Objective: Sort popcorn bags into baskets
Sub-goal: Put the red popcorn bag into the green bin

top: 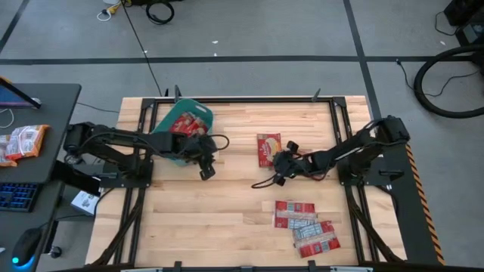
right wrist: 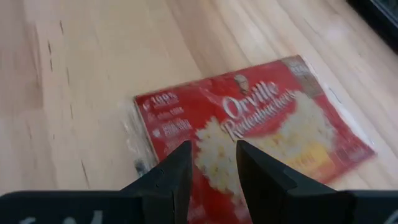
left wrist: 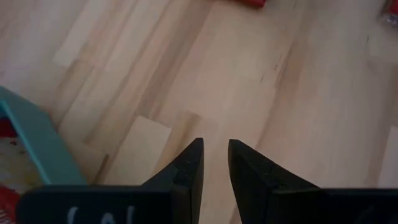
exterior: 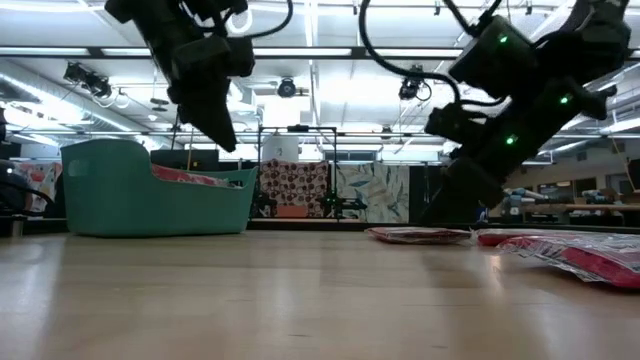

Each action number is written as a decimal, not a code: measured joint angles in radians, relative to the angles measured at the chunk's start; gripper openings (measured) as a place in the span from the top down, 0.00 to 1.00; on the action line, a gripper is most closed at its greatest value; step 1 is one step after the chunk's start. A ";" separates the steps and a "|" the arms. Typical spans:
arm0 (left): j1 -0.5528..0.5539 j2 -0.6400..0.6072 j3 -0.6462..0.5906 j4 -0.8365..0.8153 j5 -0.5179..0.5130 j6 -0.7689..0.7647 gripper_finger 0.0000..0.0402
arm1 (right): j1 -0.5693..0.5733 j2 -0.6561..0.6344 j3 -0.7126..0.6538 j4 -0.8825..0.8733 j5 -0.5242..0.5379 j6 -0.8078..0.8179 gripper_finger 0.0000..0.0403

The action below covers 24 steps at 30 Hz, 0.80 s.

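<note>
A teal basket (top: 162, 128) stands at the table's far left with red popcorn bags (top: 185, 122) inside; its wall (exterior: 140, 195) shows in the low view. My left gripper (top: 206, 169) hangs open over bare wood just right of the basket, nothing between its fingers (left wrist: 214, 155). One popcorn bag (top: 268, 149) lies flat mid-table, picture side up (right wrist: 249, 124). My right gripper (top: 278, 172) stands open just above that bag's near end (right wrist: 213, 158), slanting down. Several more bags (top: 306, 225) lie near the front right.
Black frame rails (top: 344, 113) run around the wooden top. A loose black cable (top: 265, 183) trails beside the right gripper. A dark desk at the left carries a keyboard (top: 17, 195) and an orange-white packet (top: 23, 141). Bare wood lies between the two grippers.
</note>
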 joint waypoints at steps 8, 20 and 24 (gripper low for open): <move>-0.053 0.069 0.089 -0.032 -0.028 0.030 0.80 | -0.026 0.132 0.080 0.075 -0.185 -0.081 0.68; -0.116 0.174 0.144 -0.016 -0.023 0.126 0.80 | 0.061 0.218 0.186 0.188 -0.667 -0.279 0.68; -0.143 0.192 0.146 -0.013 -0.010 0.148 0.80 | 0.104 0.146 0.190 0.164 -0.537 -0.316 0.68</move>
